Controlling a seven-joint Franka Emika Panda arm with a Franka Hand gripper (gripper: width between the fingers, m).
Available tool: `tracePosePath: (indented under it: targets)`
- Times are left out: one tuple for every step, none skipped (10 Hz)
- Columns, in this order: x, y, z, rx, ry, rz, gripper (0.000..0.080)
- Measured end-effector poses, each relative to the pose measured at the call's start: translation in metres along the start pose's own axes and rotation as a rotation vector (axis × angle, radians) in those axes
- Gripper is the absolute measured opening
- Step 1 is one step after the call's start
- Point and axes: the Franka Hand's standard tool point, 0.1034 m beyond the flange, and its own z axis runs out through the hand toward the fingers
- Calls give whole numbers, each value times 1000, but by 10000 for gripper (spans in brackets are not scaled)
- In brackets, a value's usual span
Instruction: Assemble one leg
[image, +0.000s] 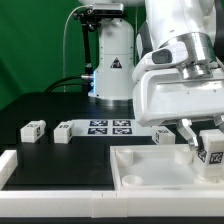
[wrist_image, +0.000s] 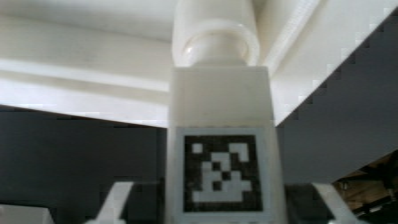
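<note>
While jaws clamp it, leg (wrist_image: 221, 150) – smooth white block, tagged – stands upright.

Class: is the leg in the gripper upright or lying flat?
Upright: the leg stands tall between the gripper fingers, tag facing the wrist camera.

The leg (image: 211, 148) looks like smooth white plastic with a faint sheen, and the black-and-white tag on its face (wrist_image: 222, 176) looks like matt printed paper. The fingers (image: 187, 130) holding it are silvery metal, smooth and slightly glossy. The arm's casing (image: 180, 85) is glossy white plastic that catches highlights. The worktop (image: 50, 155) is covered in something black and matt, perhaps cloth, without reflections. The large panel (image: 150, 170) is smooth white plastic with a soft, satin finish. The marker board (image: 108, 126) is flat, matt white. The backdrop (image: 30, 50) is green cloth, matt and slightly creased
</note>
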Motion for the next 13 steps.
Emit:
tracePosePath:
  targets:
    - [1, 0, 1, 4, -16, 0, 293]
    - [-2, 0, 2, 7, -29, 0, 360]
    - [-3, 0, 2, 7, -31, 0, 360]
    - [-3, -1, 3, 8, -33, 0, 560]
    - [-3, -1, 3, 8, -34, 0, 621]
    - [-3, -1, 3, 8, -34, 1, 621]
    - [-4, -1, 3, 8, -34, 1, 644]
    - [-4, -1, 3, 8, -34, 1, 648]
    - [-4, -1, 3, 8, -35, 1, 648]
    - [-3, 0, 2, 9, -39, 2, 649]
    - [5, 0, -3, 8, -36, 0, 649]
    - [9, -2, -6, 10, -39, -4, 649]
    - [9, -3, -7, 22, -86, -6, 649]
